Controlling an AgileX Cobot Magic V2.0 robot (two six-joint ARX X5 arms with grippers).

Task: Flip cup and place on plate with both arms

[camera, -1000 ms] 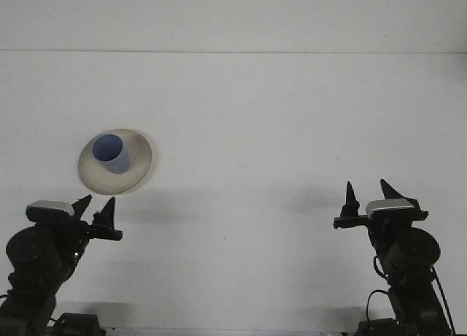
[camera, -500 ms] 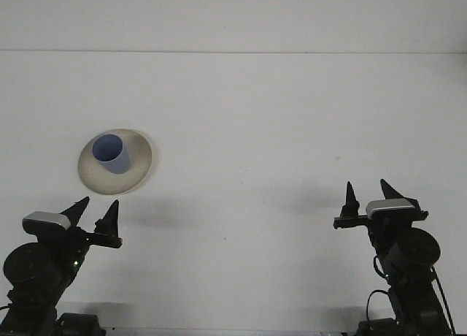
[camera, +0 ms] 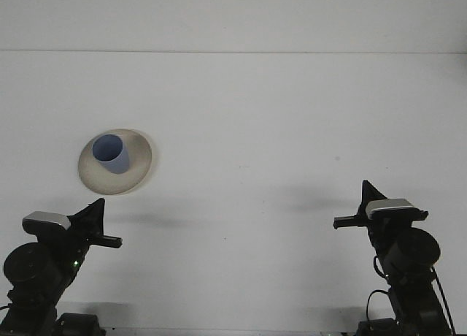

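Cup point(camera: 112, 153) stands upright on plate point(camera: 115, 161), ahead of left tool point(camera: 95, 210). Both tools, left and right point(camera: 367, 192), fingers closed together, empty.

- White bench point(camera: 248, 131), matte and plain, spreading ahead of and between both end effectors.
- Far beyond them, a straight seam where bench meets pale wall point(camera: 233, 18).
- Soft, even light; faint grey shadows beside each end effector.
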